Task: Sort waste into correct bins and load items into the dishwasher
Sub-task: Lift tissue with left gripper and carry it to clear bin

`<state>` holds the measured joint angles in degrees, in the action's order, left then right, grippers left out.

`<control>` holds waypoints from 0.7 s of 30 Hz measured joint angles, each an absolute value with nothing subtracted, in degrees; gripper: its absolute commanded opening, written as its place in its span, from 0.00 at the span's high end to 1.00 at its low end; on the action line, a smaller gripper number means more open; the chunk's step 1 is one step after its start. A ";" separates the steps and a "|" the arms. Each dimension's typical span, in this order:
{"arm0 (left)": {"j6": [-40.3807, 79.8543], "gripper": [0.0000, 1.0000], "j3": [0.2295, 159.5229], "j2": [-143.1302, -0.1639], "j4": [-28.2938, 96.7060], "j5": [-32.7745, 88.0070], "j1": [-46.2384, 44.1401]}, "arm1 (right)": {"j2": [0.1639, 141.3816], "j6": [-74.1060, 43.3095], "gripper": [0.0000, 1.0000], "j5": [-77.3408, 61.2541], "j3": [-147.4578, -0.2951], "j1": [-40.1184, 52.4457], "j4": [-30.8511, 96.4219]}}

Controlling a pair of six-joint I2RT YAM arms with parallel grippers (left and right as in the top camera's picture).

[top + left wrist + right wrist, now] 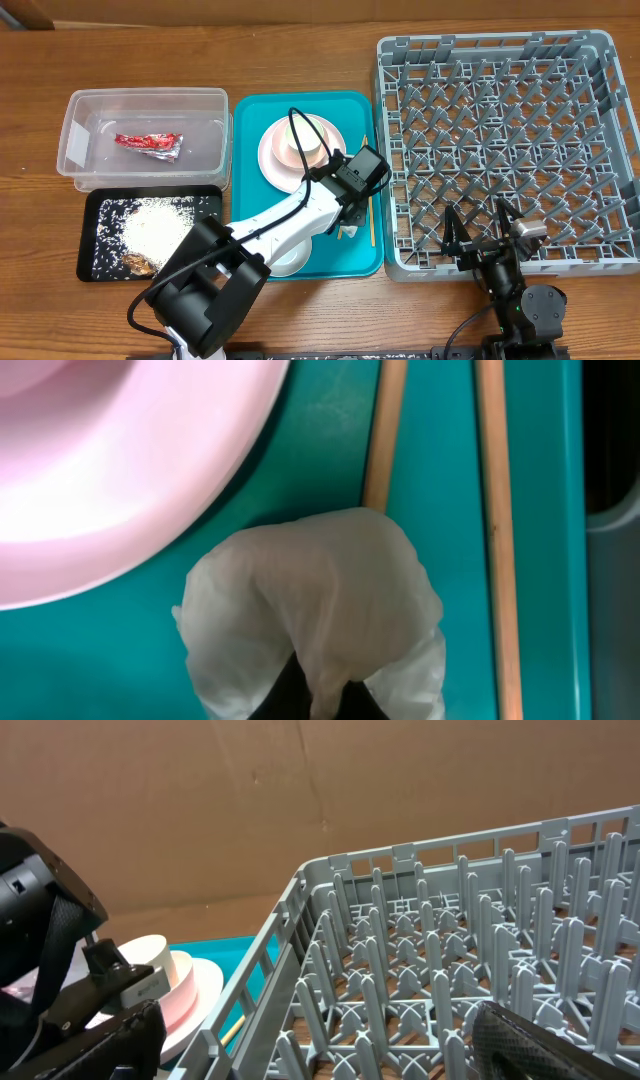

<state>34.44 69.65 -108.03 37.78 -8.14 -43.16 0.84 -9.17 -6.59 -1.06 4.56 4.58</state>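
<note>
My left gripper point(320, 705) is shut on the crumpled white napkin point(320, 600), low over the teal tray point(330, 420). The pale pink plate point(120, 460) lies to its left and two wooden chopsticks point(495, 510) to its right. Overhead, the left gripper point(343, 222) is near the tray's right edge, beside the plate point(272, 160), which carries a pinkish bowl point(300, 140). A red wrapper point(148, 143) lies in the clear tub point(75, 130). Rice and brown scraps point(150, 225) sit in the black tray point(95, 265). My right gripper point(478, 235) stands open over the front edge of the grey dish rack point(510, 150).
A small white bowl point(285, 262) sits at the teal tray's front, partly under my left arm. The rack wall point(270, 960) rises between my right gripper point(320, 1050) and the tray. Bare wooden table lies behind the tub and rack.
</note>
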 measured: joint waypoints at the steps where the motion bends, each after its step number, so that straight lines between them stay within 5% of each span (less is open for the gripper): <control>1: 34.41 0.96 70.11 -108.03 38.20 -8.16 -43.16 | 0.84 -9.17 0.00 -6.57 -1.06 4.56 4.56; 21: 34.39 0.96 82.61 -98.74 57.91 -14.31 -35.62 | 0.84 -9.15 0.00 -6.57 -1.06 4.54 4.56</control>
